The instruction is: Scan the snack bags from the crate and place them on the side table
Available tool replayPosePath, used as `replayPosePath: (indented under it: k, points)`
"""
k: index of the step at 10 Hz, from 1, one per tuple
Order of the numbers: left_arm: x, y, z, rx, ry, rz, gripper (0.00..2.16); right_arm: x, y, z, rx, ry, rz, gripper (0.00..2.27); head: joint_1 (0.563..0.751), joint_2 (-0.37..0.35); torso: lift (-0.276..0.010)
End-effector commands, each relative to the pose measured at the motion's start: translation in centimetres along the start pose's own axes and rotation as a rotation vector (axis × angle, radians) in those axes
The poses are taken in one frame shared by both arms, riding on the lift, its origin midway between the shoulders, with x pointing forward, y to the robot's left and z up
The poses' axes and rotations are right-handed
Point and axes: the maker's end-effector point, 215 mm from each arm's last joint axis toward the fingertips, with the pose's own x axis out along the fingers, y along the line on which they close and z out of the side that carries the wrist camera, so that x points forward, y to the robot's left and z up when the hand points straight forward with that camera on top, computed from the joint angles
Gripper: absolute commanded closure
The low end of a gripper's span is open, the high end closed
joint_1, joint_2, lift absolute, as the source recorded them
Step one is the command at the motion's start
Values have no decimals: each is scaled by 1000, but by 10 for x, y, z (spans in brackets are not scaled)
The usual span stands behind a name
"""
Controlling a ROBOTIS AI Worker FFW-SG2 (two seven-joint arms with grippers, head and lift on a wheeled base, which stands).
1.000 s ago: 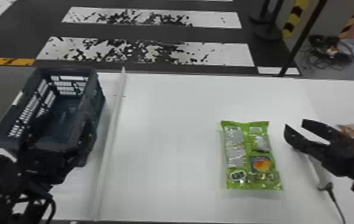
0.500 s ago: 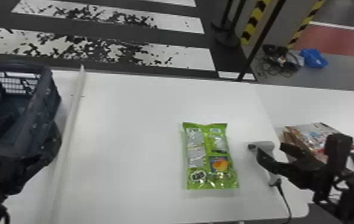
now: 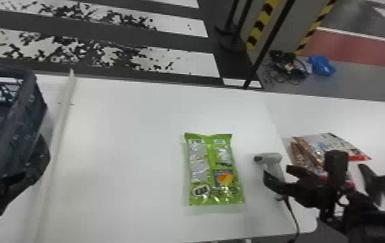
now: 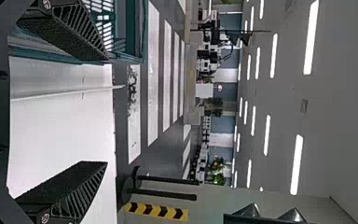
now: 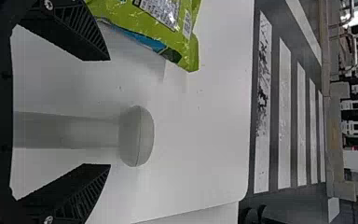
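Item: green printed plastic snack bag point(image 3: 214, 171), lying flat on the white tabletop point(image 3: 136, 145), its panel of small text uppermost, between the divider strip and the scanner.

Item: pale grey gun-shaped scanner point(image 3: 267, 157), corded, just beside the bag on the robot's right.

Item: right gripper point(image 5: 108, 112), fingers wide apart, one to each side of the scanner's handle, gripping nothing; whether either touched it could not be told.

Item: left gripper point(image 4: 106, 110), parked by the crate, fingers wide apart and empty.

Item: dark blue-grey slatted plastic crate point(image 3: 31, 97), left of the long white divider strip point(image 3: 62, 122); whether bags remained inside could not be told.

Item: brown, white and red snack packets point(image 3: 327, 145), overlapping on the white side table point(image 3: 376, 129).

Changes noted: the head view had swung to the robot's right, bringing the side table's packets more fully into sight. The right gripper had drawn back towards the robot, baring the scanner's head. The green bag had kept its place.

Significance: the step in hand appeared to be taking up the scanner, or having just let it go. The fingers' clearance around the handle would matter for either.
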Motion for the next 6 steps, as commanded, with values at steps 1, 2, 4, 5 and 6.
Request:
replayPosePath:
  k: [1,2,4,5,6]
  points:
    - [0,-1,0,-5,0,1,76,10,-7,-6,-14,28,-8,76,695,-259,-94]
    - [0,-1,0,-4,0,1,76,14,-12,-7,-24,42,-16,205,695,-263,-94]
    - [0,0,-2,-6,3,1,76,16,-21,-13,-53,82,-36,748,695,-271,-94]
    - [0,0,-3,-5,6,1,76,17,-23,-19,-50,107,-41,1258,695,-277,-94]
    - [0,-1,-2,-6,4,1,76,17,-24,-24,-42,124,-44,1777,695,-282,-94]
